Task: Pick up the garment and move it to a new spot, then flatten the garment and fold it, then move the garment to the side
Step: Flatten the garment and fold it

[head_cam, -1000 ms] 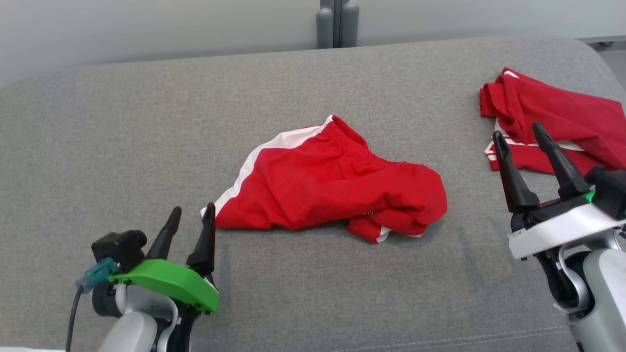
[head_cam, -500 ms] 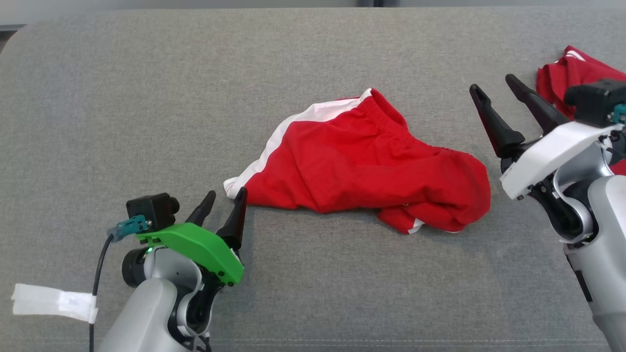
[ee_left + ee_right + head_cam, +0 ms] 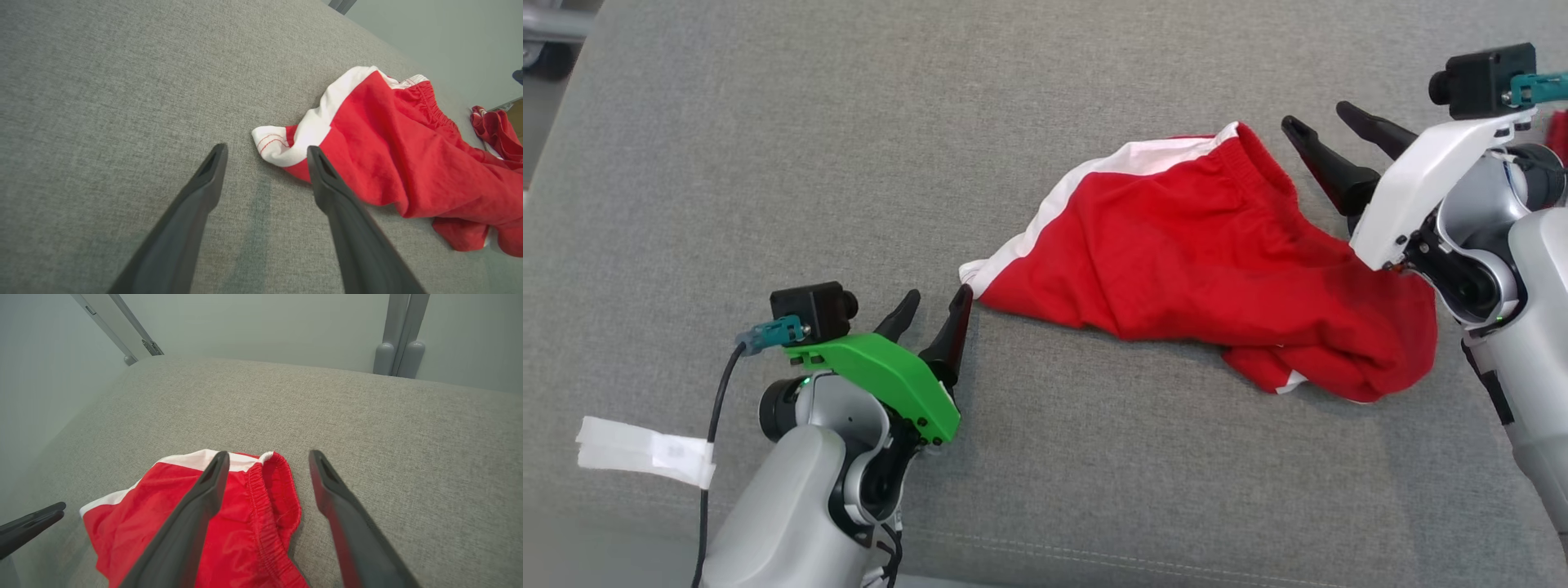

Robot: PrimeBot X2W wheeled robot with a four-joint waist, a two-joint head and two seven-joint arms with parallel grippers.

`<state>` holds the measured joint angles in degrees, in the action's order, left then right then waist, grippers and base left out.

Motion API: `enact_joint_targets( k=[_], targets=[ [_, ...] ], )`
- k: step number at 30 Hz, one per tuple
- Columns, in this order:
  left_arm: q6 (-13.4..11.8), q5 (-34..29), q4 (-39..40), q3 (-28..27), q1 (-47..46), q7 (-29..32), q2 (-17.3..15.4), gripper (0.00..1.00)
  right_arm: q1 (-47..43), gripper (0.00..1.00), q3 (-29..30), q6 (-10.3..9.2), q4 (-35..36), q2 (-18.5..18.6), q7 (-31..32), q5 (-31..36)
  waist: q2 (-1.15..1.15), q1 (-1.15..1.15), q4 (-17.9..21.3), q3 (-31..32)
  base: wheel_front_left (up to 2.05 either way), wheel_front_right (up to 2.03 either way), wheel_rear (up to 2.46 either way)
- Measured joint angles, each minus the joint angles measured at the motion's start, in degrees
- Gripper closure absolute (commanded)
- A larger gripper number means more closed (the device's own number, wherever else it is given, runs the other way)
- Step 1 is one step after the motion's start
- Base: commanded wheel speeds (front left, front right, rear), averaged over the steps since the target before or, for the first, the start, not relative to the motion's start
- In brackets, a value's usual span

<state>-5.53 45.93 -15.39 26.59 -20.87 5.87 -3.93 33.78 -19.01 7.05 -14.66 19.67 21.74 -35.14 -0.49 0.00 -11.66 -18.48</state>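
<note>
Grey woven cushion [image 3: 768, 163] lies under everything in the head view. The garment [image 3: 1192, 245], red shorts w/ a white side stripe, is crumpled on it btw. the two arms. The left gripper [image 3: 939, 292] is open, w/ nothing in it. The white hem corner of the shorts lies just ahead of its inner fingertip; contact I cannot tell. The right gripper [image 3: 1316, 114] is open too and holds nothing. The elastic waistband lies just beside its inner finger, and the bunched end lies by its wrist. Behind the left gripper a white tape tag [image 3: 645, 452] sits on a black cable [image 3: 716, 408]. Past the right wrist, a bit of a second red cloth [image 3: 1558, 131] shows.

Left wrist view: the left gripper [image 3: 266, 148] has its fingers spread wide and empty. The hem corner of the garment [image 3: 388, 143] lies just ahead of the gap, closer to the right-hand finger. That finger overlaps the red edge; touching or not is unclear. The second red cloth [image 3: 496, 132] lies well apart, beyond the shorts.

Right wrist view: the right gripper [image 3: 268, 453] is spread and empty. The waistband of the garment [image 3: 253, 522] lies btw. its fingers, nearer the left-hand one. Far to that side is a dark finger [image 3: 30, 526] of the other arm. Ahead of the fingertips, past the cushion edge, stands a pale wall [image 3: 245, 322] w/ grey posts [image 3: 398, 339].
</note>
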Motion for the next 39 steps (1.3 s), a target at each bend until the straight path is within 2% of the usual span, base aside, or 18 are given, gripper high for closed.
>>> enact_joint_targets(
  k=[14,28,29,31,32,34,35,36,38,39],
  targets=[
    [0.94,2.07,-2.60,2.71,-2.94,1.21,1.24,0.00,6.03,0.00,-4.37,0.00,-7.68,0.10,10.73,-3.82,0.00,0.00,-3.60,-2.50,0.00,0.00,0.00],
    [3.09,3.81,-3.90,6.06,-7.33,2.99,1.62,0.00,10.77,0.00,-6.99,0.01,-9.42,0.08,12.88,-6.10,0.00,0.00,-3.60,-4.57,0.00,0.00,0.00],
    [3.09,3.83,-4.22,6.37,-7.61,2.99,1.64,0.00,10.77,0.05,-7.25,0.01,-9.84,0.09,13.02,-6.33,0.00,0.00,-3.58,-4.69,0.00,0.00,0.00],
    [3.49,4.20,-4.47,6.80,-7.73,3.15,1.69,0.00,10.77,0.25,-7.64,0.00,-10.25,0.11,13.21,-6.72,0.00,0.00,-3.55,-4.85,0.00,0.00,0.00],
    [3.50,4.46,-4.64,6.98,-7.77,3.24,1.72,0.00,10.78,0.51,-7.80,0.01,-10.33,0.10,13.21,-6.81,0.00,0.00,-3.54,-4.90,0.00,0.00,0.00],
    [3.50,4.72,-5.05,7.11,-7.90,3.25,1.77,0.00,10.81,0.68,-8.22,0.01,-10.56,0.08,13.21,-7.36,0.00,0.00,-3.50,-4.96,0.00,0.00,0.00],
    [3.52,4.93,-5.31,7.15,-7.95,3.25,1.78,0.07,10.85,0.83,-8.49,0.00,-10.70,0.09,13.21,-7.50,0.00,0.00,-3.49,-4.98,0.00,0.00,0.00],
    [3.54,4.94,-5.57,7.22,-7.99,3.25,1.78,0.37,10.93,0.99,-8.82,0.00,-10.79,0.09,13.21,-7.84,0.00,0.00,-3.49,-4.98,0.00,0.00,0.00],
    [3.68,5.46,-6.03,7.36,-8.14,3.24,1.79,0.82,11.06,1.00,-9.45,0.01,-10.81,0.07,13.19,-8.10,0.00,0.00,-3.49,-4.99,0.00,0.00,0.00],
    [4.02,5.86,-6.11,7.42,-8.25,3.23,1.79,0.82,11.20,1.00,-9.64,0.01,-10.81,0.07,13.10,-8.36,0.00,0.00,-3.50,-4.99,0.00,0.00,0.00]
  ],
)
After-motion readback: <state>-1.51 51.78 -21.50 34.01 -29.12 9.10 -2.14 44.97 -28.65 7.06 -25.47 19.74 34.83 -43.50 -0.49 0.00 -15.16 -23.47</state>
